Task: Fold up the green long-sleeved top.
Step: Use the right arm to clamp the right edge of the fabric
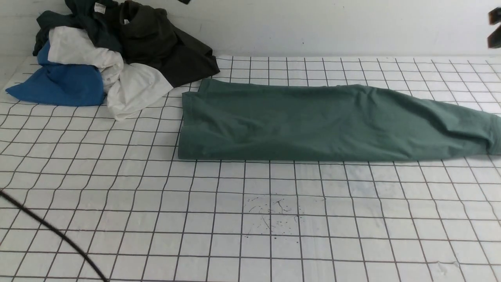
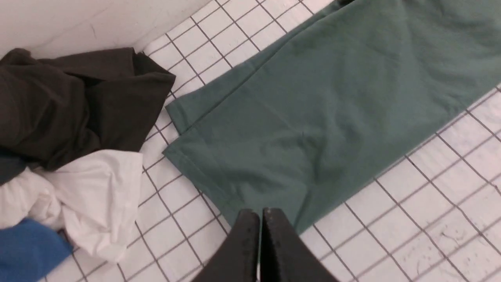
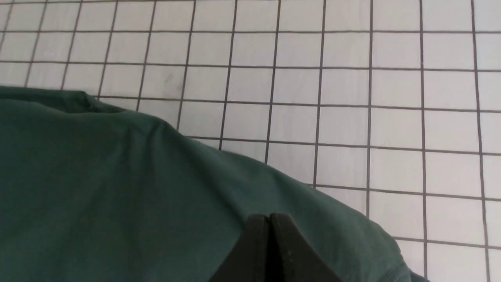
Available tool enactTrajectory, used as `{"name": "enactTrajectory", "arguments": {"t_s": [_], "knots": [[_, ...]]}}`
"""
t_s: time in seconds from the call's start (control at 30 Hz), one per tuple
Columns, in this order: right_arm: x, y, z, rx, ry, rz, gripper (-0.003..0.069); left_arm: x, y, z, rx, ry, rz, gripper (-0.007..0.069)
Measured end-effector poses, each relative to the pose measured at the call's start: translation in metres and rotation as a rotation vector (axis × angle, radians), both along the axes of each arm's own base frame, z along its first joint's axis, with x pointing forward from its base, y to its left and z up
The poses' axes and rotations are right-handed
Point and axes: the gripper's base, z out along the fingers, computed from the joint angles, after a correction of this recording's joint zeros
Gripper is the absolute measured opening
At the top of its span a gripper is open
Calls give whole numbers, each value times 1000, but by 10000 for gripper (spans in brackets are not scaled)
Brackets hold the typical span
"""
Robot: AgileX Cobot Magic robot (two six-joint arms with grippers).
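Top: The green top [image 1: 313,125] lies flat in a long strip across the middle and right of the tabletop [image 1: 235,219].
Left end: The wide hem sits here, just beside the pile of other clothes [image 1: 109,51] at the far left.
Right end: It gets narrower and runs off the right edge of the front view.
Left tool [image 2: 260,213]: Pinched closed with nothing in it, above the near hem corner.
Right tool [image 3: 270,217]: Pinched closed with nothing in it, above the top's right end.
Feel: It looks soft, light and floppy, so it will likely droop wherever it is not held.
Where to grab: Probably the hem corners, pinching all the layers so none slips out.
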Motion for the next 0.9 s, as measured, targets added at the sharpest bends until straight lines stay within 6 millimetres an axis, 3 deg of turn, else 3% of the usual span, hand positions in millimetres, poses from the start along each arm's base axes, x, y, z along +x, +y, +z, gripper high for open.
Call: {"name": "enactTrajectory", "arguments": {"t_s": [0.1,0.13,0.2,0.23,0.3,0.43,0.5,0.53,0.67,0.77,0.9], "knots": [[-3,1,-14,43,47,5,-14,-30,11,-8,33,55,-6,-7],[-3,1,-17,48,56,6,-14,-30,11,-8,34,54,-6,-7],[-3,1,-61,87,184,7,-14,-51,19,-27,70,132,-6,-7],[-3,1,-65,90,194,7,-14,-53,20,-29,73,137,-6,-7],[-7,0,-111,99,330,10,-14,-68,27,-46,109,196,-5,-7],[-12,-6,-144,20,434,40,-14,-85,36,-62,157,237,4,-7],[-13,-10,-147,-31,448,45,-14,-90,39,-65,181,241,11,-7],[-12,-20,-149,-136,444,20,-14,-95,42,-69,194,250,20,-7],[-6,-45,-146,-337,370,-172,-14,-101,49,-72,229,246,39,-7],[-4,-52,-137,-334,317,-306,-14,-106,52,-73,240,243,60,-7],[-8,-46,-116,-262,295,-316,-8,-114,59,-63,234,205,121,-7]]}}
